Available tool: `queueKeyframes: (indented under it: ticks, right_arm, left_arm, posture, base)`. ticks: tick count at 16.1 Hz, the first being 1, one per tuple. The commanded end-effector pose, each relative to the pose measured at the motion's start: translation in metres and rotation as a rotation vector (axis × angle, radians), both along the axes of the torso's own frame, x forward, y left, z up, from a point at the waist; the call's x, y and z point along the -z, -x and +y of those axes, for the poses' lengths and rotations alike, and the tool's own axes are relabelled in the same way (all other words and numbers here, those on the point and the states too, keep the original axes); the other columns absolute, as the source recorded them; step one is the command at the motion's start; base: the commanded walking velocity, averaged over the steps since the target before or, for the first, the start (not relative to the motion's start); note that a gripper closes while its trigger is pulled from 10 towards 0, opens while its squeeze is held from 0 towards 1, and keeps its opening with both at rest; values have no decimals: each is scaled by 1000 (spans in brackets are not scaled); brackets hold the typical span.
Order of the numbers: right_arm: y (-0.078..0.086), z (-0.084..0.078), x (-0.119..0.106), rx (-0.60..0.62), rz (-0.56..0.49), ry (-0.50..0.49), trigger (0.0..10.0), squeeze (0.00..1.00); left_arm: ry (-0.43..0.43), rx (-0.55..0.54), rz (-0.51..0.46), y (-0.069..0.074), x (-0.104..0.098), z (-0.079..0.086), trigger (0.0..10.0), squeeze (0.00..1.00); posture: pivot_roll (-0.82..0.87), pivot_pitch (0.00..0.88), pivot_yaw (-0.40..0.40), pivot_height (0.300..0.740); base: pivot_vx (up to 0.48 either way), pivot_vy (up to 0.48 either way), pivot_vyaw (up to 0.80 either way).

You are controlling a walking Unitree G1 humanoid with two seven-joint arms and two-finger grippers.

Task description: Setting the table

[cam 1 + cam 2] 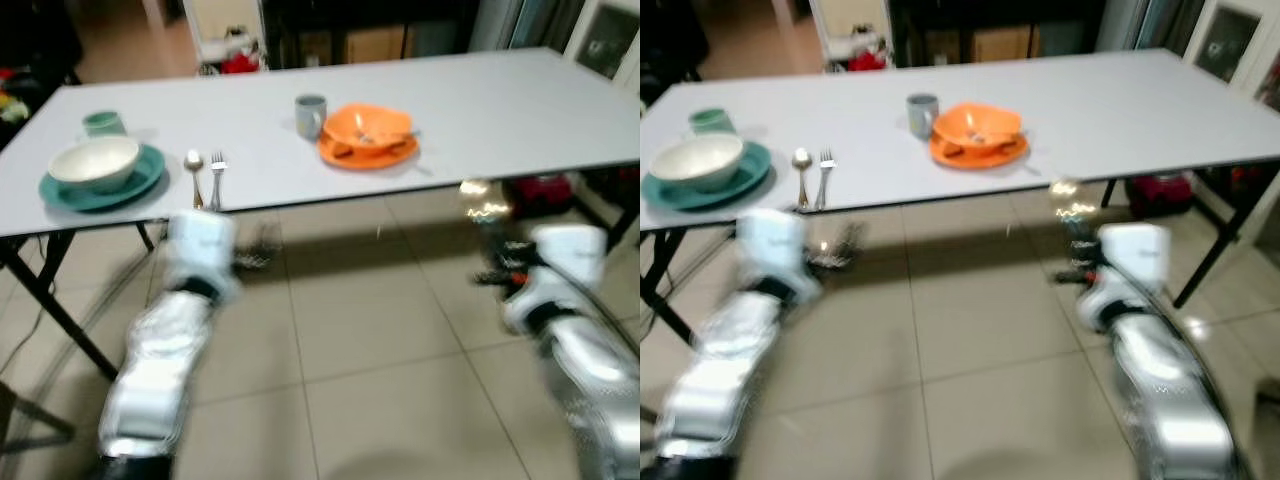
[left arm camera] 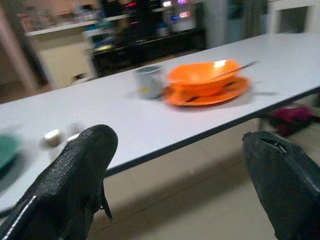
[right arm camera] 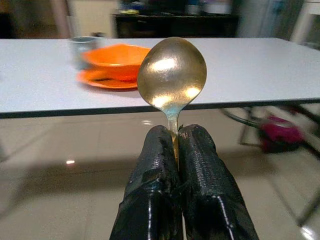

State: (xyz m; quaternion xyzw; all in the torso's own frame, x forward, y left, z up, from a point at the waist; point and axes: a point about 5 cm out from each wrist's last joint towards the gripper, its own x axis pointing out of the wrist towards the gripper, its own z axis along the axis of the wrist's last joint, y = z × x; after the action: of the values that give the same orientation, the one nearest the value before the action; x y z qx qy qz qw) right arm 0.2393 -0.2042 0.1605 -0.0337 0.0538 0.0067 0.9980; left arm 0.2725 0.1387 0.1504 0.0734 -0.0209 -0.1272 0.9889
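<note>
My right gripper (image 3: 175, 137) is shut on the handle of a gold spoon (image 3: 171, 75), held upright in front of the table's near edge (image 1: 485, 200). My left gripper (image 2: 180, 150) is open with nothing between its fingers (image 2: 82, 170), raised before the table. On the white table (image 1: 500, 110) stands an orange bowl on an orange plate (image 1: 367, 135) with a grey cup (image 1: 310, 115) beside it. At the left a white bowl rests on a teal plate (image 1: 100, 175), with a green cup (image 1: 103, 123) behind and a spoon (image 1: 194, 170) and fork (image 1: 217, 170) beside it.
Black folding legs (image 1: 50, 300) stand under the table's left end and another leg (image 1: 1210, 250) at the right. A red object (image 1: 545, 190) lies on the tiled floor (image 1: 370, 340) under the table. Dark furniture (image 1: 360, 35) lines the far wall.
</note>
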Motion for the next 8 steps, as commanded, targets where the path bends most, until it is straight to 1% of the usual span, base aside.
queueKeyframes:
  ticks: [1,8]
  right_arm:
    - [-2,10,-4,-34,-19,-14,10000,0]
    - [-4,11,-4,-36,-23,-14,10000,0]
  left_arm:
    - [-22,-40,0,-1,-1,13,10000,0]
    - [-28,-35,-7,-3,-2,13,10000,0]
  posture:
    - [-4,0,45,740]
    - [-1,0,42,740]
  base:
    - [315,0,0]
    - [316,0,0]
